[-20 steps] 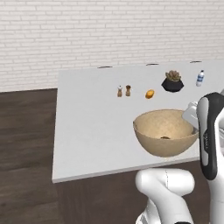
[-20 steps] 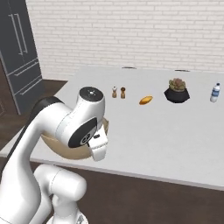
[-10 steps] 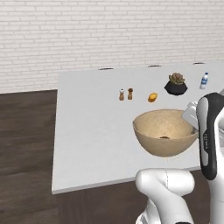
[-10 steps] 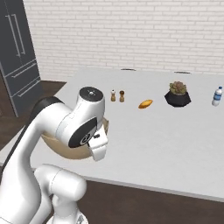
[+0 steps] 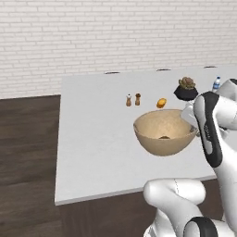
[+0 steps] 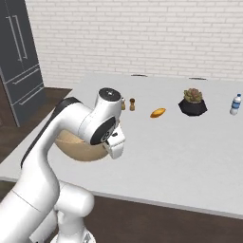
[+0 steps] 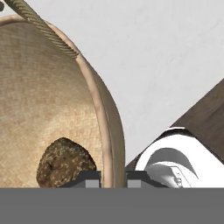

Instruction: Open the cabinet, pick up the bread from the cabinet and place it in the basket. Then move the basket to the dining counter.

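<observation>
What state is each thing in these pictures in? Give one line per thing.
Basket: upright, over the near part of the counter, held by its rim.
Bread: lying inside the basket.
Pincer: shut on the basket rim, one fingertip inside, one outside.
Counter: flat, bearing small items.
Bottle: upright.
Plant: upright in its pot.

Well beyond the fingers stand two shakers side by side, an orange lump, a potted plant and a bottle. A dark fridge stands off to one side.
</observation>
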Motion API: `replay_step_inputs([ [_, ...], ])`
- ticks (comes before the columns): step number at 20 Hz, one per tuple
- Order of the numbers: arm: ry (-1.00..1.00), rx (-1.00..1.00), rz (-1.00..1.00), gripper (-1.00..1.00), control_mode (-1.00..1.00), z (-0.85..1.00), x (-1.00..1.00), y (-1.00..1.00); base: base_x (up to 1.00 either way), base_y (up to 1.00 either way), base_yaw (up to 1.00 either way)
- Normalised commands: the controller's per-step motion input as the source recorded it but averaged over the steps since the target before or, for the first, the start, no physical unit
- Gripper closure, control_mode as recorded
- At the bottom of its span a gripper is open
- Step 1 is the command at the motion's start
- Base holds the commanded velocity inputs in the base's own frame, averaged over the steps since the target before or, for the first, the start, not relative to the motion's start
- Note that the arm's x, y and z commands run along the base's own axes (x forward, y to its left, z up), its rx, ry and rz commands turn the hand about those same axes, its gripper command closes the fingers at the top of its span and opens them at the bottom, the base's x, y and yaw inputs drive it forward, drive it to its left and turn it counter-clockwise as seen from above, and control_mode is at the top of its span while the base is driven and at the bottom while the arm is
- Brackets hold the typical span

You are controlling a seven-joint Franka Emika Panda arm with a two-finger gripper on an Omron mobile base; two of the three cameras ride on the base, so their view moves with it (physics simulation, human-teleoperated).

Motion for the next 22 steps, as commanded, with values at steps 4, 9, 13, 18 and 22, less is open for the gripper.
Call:
replay_step_inputs([
  [4, 0.0, 0.0, 0.17, 1.0, -1.0, -0.43, 1.0, -0.02, 0.0, 0.0, 0.0],
  [9, 0.01, 0.0, 0.15, 1.0, -1.0, -0.57, 1.0, 0.0, 0.0, 0.0, 0.0],
  [13, 0.0, 0.0, 0.14, 1.0, -1.0, -0.62, 0.98, 0.0, 0.0, 0.0, 0.0],
  [18, 0.0, 0.0, 0.1, 1.0, -1.0, -0.48, 0.39, 0.0, 0.0, 0.0, 0.0],
  [22, 0.0, 0.0, 0.01, 1.0, -1.0, -0.37, 0.11, 0.0, 0.0, 0.0, 0.0],
])
